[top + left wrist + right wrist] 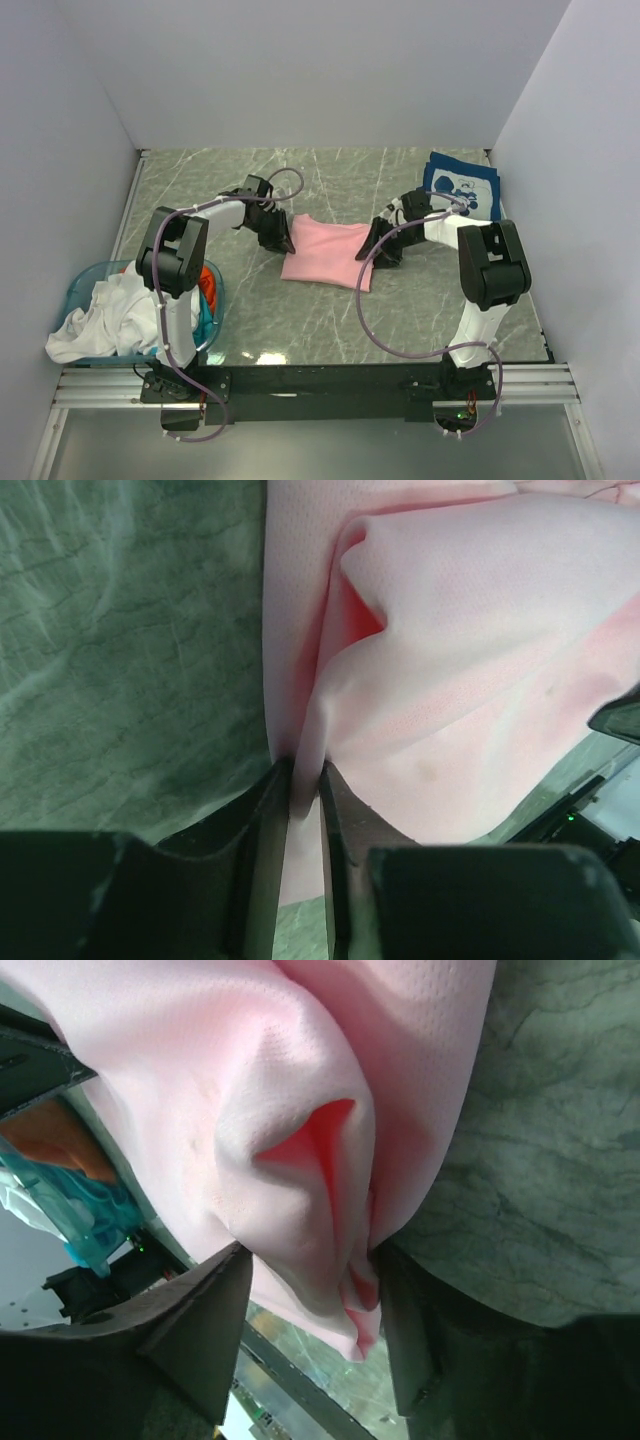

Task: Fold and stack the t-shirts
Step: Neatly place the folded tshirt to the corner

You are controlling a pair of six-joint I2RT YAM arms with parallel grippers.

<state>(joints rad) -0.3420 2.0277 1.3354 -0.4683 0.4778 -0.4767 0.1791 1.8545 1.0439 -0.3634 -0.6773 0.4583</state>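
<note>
We grip the pink shirt from the left and are closing on it from the right.
Left hand clamps one edge and right hand is closing on the opposite edge; the shirt lies left-right between them.

Middle t-shirt on the table, left gripper at its left edge, right gripper at its right, folded t-shirt behind-right of it, basket of t-shirts front-left.

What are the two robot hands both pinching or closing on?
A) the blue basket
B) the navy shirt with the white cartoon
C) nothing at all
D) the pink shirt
D: the wrist views show the pink shirt bunched between the fingers of the left gripper and of the right gripper.
</note>
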